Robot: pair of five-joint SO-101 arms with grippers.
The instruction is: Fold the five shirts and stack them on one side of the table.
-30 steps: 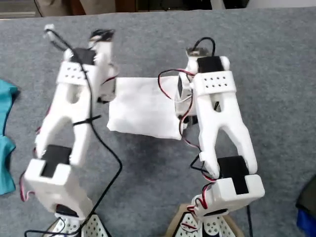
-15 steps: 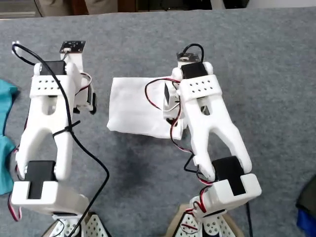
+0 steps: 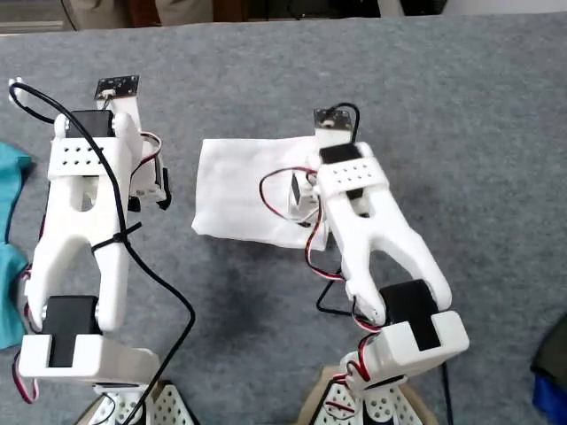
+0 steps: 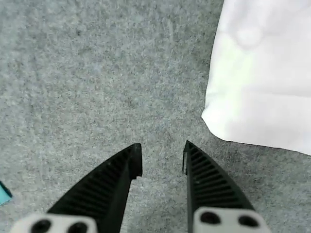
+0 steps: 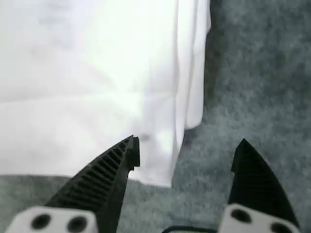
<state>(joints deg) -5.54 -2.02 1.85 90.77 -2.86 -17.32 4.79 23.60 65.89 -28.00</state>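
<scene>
Shirt count in the high view: one white shirt (image 3: 252,190), folded to a rough rectangle, lies flat on the grey table (image 3: 461,115) between the two arms, a little toward the far side. Its left edge is straight and its near edge is slightly uneven. In the right wrist view, stacked fold layers show along its right edge.

Left gripper (image 4: 162,158): the fingers are parted by a narrow gap with nothing between them. It hangs over bare grey table just left of the white shirt's near-left corner, close to the cloth but not touching it. In the high view the left arm stretches from the near-left base toward the far side, well left of the shirt.

Right gripper (image 5: 188,148): the fingers are spread wide and hold nothing. It straddles the shirt's right edge near the near-right corner, one finger over white cloth and the other over grey table. Cannot tell whether either tip touches the fabric.

Teal shirt (image 3: 11,239): crumpled at the table's left edge, partly cut off by the frame, well apart from the white one.

Dark fabric (image 3: 551,372): a bundle with a blue patch sits at the near-right edge, also cut off by the frame.
</scene>
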